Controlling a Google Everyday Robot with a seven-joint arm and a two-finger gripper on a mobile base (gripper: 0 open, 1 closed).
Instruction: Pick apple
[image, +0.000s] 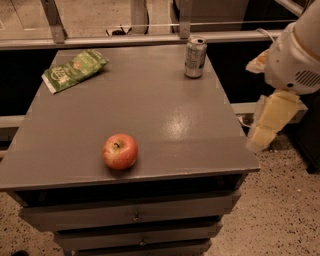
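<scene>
- Resting on the near left part of the grey cabinet top (170, 107), close to its front edge: the apple (120, 151), red with yellow-orange patches, stem dimple facing up.
- Touching only the top, well apart from the other things there.
- Hanging beyond the cabinet's right edge, well above the level of the top: the gripper (261, 136), pale yellow, pointing down and slightly left, below the bulky white arm (299, 52) at the right border.
- Well apart from the apple, with a wide stretch of bare top between the two.
- The gripper stands fully open; nothing seen in its hold.
- Lying flat near the far left corner, set at a slant: a green snack bag (75, 69).
- Standing upright near the far right corner: a silver drink can (195, 57).
- Stacked under the top, at the near face: grey drawers (135, 216) with small round knobs.
- Spreading around the cabinet's base: a speckled floor (282, 210).
</scene>
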